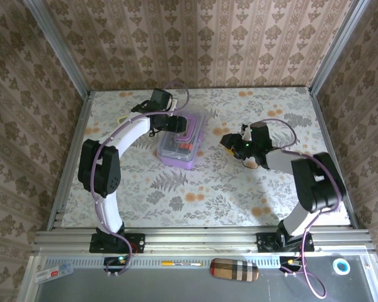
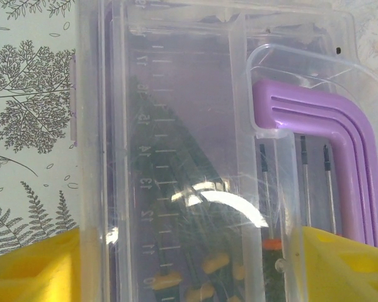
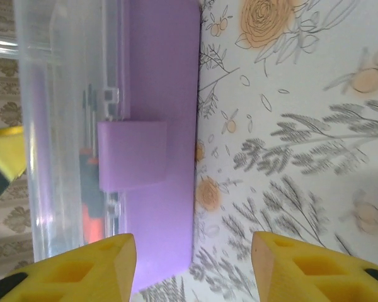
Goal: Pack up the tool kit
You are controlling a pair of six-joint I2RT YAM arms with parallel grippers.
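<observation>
The tool kit is a translucent purple box with its clear lid down, lying mid-table. Black-and-orange tools show through the lid, beside the purple handle. My left gripper hangs over the box's far end. It is open, with one yellow finger off the lid's edge and the other finger over the lid by the handle. My right gripper is a little right of the box. It is open over bare cloth, beside the purple side and latch.
A floral cloth covers the table, which is walled in by patterned panels and metal posts. A metal rail runs along the near edge. Below it lie a plaid case and a tape roll.
</observation>
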